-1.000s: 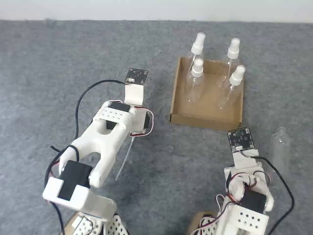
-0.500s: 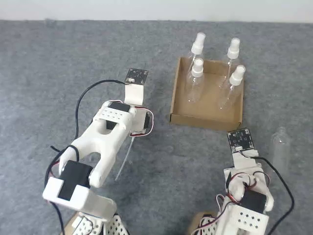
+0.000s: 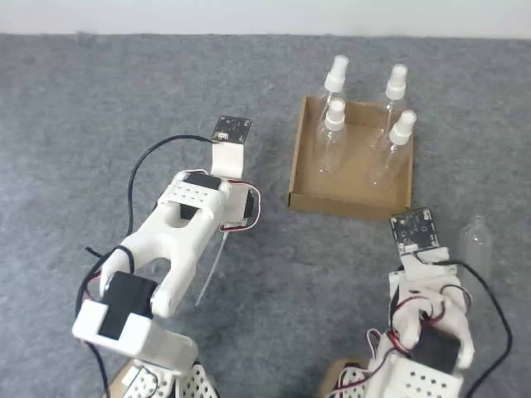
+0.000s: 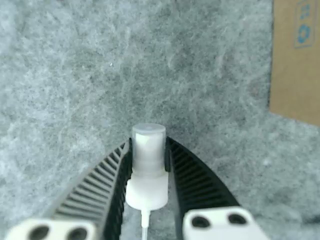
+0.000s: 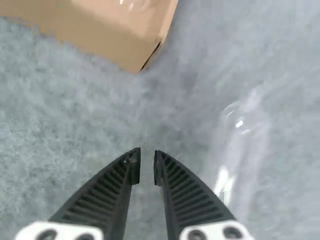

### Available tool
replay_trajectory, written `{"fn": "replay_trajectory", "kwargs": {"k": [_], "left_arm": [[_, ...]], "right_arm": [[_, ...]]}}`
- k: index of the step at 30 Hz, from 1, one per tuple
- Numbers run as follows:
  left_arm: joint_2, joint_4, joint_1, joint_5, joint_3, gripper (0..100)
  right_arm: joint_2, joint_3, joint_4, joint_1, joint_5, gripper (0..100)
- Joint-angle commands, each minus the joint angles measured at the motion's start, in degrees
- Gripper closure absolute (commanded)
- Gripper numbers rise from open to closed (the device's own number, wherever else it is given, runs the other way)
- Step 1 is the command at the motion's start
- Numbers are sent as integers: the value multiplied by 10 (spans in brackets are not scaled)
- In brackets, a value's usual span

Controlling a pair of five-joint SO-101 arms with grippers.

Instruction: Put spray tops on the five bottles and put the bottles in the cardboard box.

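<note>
1. Left gripper (image 4: 148,146): its jaws are clamped on a spray top (image 4: 148,172), held over the carpet (image 3: 83,124). It has not moved in the last second.
2. Right gripper (image 5: 145,156): the jaws are narrow, with a slim gap and nothing between them. This arm has just swung outward toward the bare bottle (image 3: 474,242), which sits on the carpet just beside it.
3. That swing suggests the fifth bottle is being fetched for capping. The jaws would need to widen first.
4. Box (image 3: 348,204), farthest: four capped bottles (image 3: 334,133) are already at it, so only the bare one appears to be left.
</note>
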Motion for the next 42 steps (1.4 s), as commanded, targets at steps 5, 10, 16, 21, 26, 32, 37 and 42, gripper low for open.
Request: {"fn": "replay_trajectory", "kwargs": {"k": [5, 10, 16, 21, 26, 32, 37, 42], "left_arm": [[-4, -6, -1, 4, -2, 942], [-4, -6, -1, 4, -2, 942], [-4, -6, -1, 4, -1, 942], [-4, -6, -1, 4, -1, 942], [-4, -6, -1, 4, -1, 942], [-4, -6, 2, 4, -2, 942], [-4, -6, 2, 4, -2, 942], [-4, -6, 2, 3, -2, 942]], "right_arm": [[188, -232, 9, 72, 35, 952], [415, -375, -15, 136, 50, 882], [644, -486, -30, 178, 47, 878], [781, -522, -80, 179, 29, 836], [884, -571, -106, 178, 18, 753], [999, -646, -106, 167, -10, 737], [1084, -699, -106, 151, -44, 738], [1129, -721, -106, 139, -72, 739]]}}
